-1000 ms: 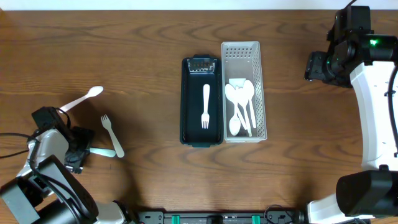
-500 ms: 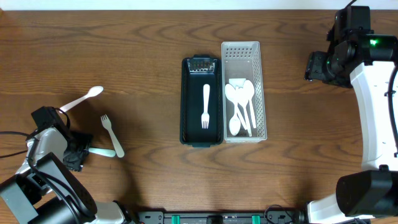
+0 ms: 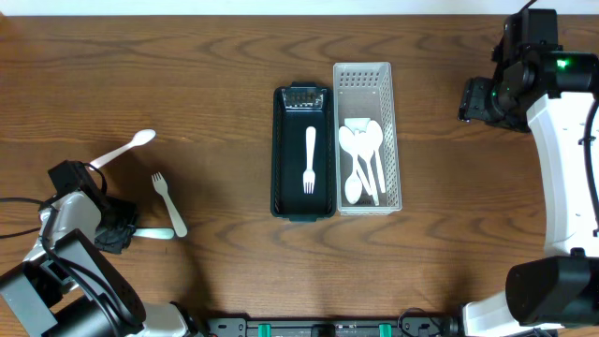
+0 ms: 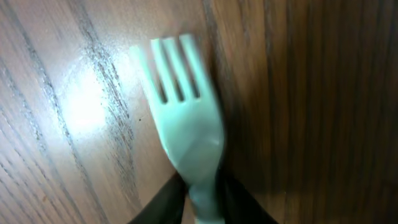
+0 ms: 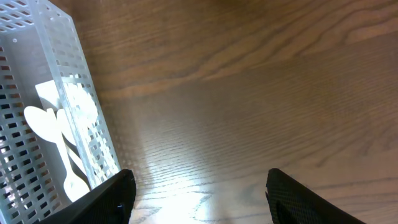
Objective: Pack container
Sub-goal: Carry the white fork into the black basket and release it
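My left hand is clenched on the neck of the pale green fork, which sits low at the left end of the bench, tines pointing left. I judge this the pick-up step: the next move calls for lifting it clear and carrying it across to the dark container, where one white fork already lies, and lining it up lengthwise. My right hand is released, fingers spread, idle near the white basket of spoons. I cannot tell whether the fork I hold touches the bench or hangs just off it; its handle is cut off below my fingers
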Action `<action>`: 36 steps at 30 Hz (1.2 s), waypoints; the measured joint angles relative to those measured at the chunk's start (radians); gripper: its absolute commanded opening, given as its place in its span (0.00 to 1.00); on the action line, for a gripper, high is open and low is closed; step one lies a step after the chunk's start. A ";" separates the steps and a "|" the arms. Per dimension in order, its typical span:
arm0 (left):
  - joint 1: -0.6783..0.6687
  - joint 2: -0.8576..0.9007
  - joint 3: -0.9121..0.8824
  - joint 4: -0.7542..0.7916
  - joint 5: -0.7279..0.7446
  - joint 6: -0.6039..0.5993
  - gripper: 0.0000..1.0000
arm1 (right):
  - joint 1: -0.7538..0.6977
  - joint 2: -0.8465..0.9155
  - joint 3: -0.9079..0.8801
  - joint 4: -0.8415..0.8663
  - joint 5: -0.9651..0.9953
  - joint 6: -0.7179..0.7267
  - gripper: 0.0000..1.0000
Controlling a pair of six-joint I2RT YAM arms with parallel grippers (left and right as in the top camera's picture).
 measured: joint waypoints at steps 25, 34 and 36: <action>-0.563 -0.297 0.463 -0.354 0.026 0.174 0.06 | 0.000 0.000 0.000 0.000 0.000 0.000 0.71; -0.980 -0.177 0.498 -0.243 0.033 0.197 0.06 | 0.000 0.000 0.000 0.000 0.000 0.000 0.71; -1.033 -0.114 0.498 -0.216 0.034 0.201 0.05 | 0.000 0.000 0.000 0.000 0.000 0.000 0.71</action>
